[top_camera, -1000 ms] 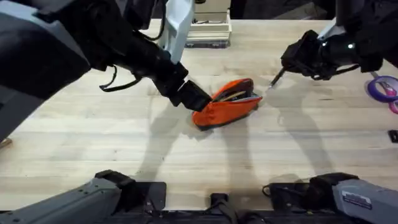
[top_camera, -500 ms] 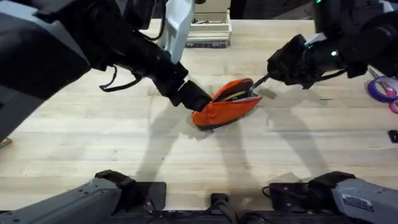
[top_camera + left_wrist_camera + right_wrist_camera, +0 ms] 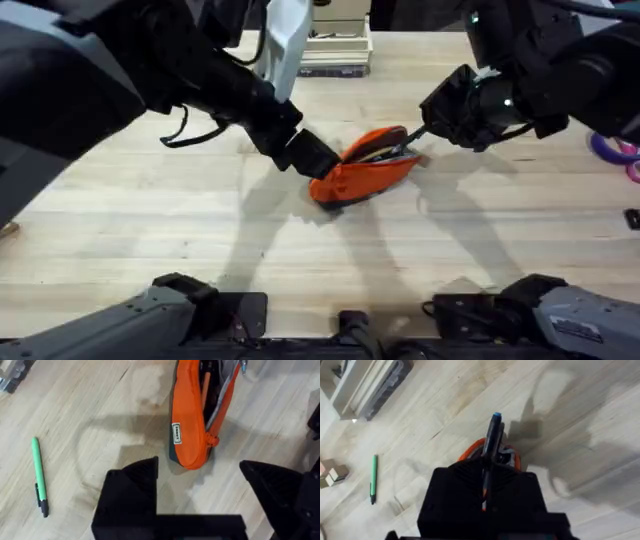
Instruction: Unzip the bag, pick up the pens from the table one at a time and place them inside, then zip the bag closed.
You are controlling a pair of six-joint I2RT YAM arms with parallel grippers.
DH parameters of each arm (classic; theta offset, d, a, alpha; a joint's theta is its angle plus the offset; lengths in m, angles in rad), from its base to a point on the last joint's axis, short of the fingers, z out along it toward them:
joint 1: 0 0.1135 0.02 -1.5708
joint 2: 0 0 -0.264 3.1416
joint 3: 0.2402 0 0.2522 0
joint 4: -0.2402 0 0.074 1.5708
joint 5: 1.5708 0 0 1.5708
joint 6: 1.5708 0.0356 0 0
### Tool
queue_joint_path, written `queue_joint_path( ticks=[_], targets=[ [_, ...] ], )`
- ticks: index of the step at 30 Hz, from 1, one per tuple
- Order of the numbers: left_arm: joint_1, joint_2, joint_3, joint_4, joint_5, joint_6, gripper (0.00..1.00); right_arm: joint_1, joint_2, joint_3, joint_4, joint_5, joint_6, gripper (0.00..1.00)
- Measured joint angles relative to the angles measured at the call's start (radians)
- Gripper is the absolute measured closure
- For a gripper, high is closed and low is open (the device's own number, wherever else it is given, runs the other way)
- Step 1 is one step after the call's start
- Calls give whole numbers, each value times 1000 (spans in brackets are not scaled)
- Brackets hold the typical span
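Orange bag (image 3: 365, 165) lies near the middle of the table (image 3: 150, 230), long axis running left-near to right-far, zipper open along the top; a slim orange-brown item shows inside the opening in the left wrist view (image 3: 205, 387).

Left gripper (image 3: 315, 158) sits at the bag's left end, well above it and not touching. In its wrist view the two black fingers (image 3: 132, 485) are spread wide, the bag's near end below them and not clamped: released.

Right gripper (image 3: 440, 112) hovers just right of and above the bag's far-right end. It is clenched on a thin dark pen (image 3: 492, 435) with a blue end; the pen sticks out from between the fingers, pointing toward the bag opening. In the overhead view the pen's tip (image 3: 412, 132) is at the bag's right end; contact cannot be told.

Green pen (image 3: 39, 475) with dark tip lies alone on the table, well apart from the bag. Small wooden blocks (image 3: 332, 472) sit beyond it.
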Motion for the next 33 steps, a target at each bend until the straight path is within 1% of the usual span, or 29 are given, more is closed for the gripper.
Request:
queue_joint_path(
  ticks=[5,11,15,22,33],
  targets=[
    [0,0,0,0,0,0,8,15,3,0,9,12,26,968],
    [0,0,0,0,0,0,7,44,47,1,33,16,45,967],
    [0,0,0,0,0,0,7,59,62,1,46,14,107,967],
    [0,0,0,0,0,0,7,63,63,2,64,15,210,967],
    [0,0,0,0,0,0,7,63,76,2,64,15,243,967]
  ],
)
